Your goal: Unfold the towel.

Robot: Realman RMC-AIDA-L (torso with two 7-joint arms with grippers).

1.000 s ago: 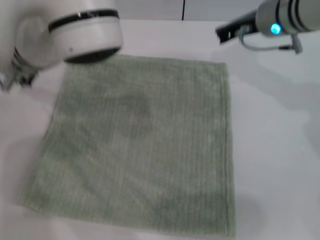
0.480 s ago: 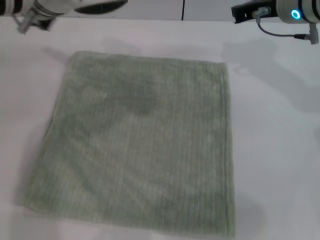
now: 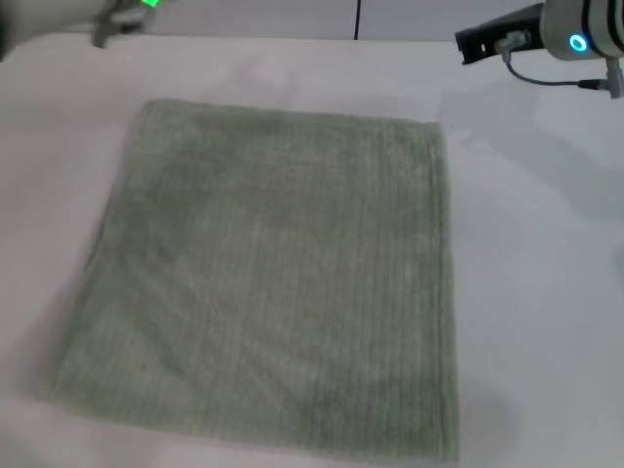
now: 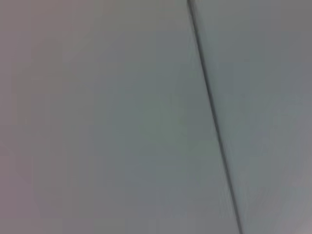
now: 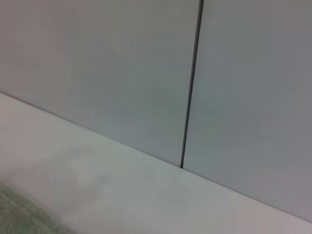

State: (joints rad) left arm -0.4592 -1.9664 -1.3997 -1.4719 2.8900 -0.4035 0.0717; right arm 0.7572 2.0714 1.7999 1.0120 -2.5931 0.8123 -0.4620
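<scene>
The towel [image 3: 273,283] lies flat: soft, limp, best pinched at a hemmed corner; the left gripper is partly open, the right one shut.

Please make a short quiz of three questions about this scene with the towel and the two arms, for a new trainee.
1. True or false: the towel lies spread flat on the table.
2. Which is touching the towel? A) the left end effector B) the right end effector C) neither.
3. Fill in: both arms are at the ____ side of the table, away from the robot.

Key:
1. True; no fold shows on it.
2. C; both are raised near the top corners of the head view, clear of the cloth.
3. far.
</scene>
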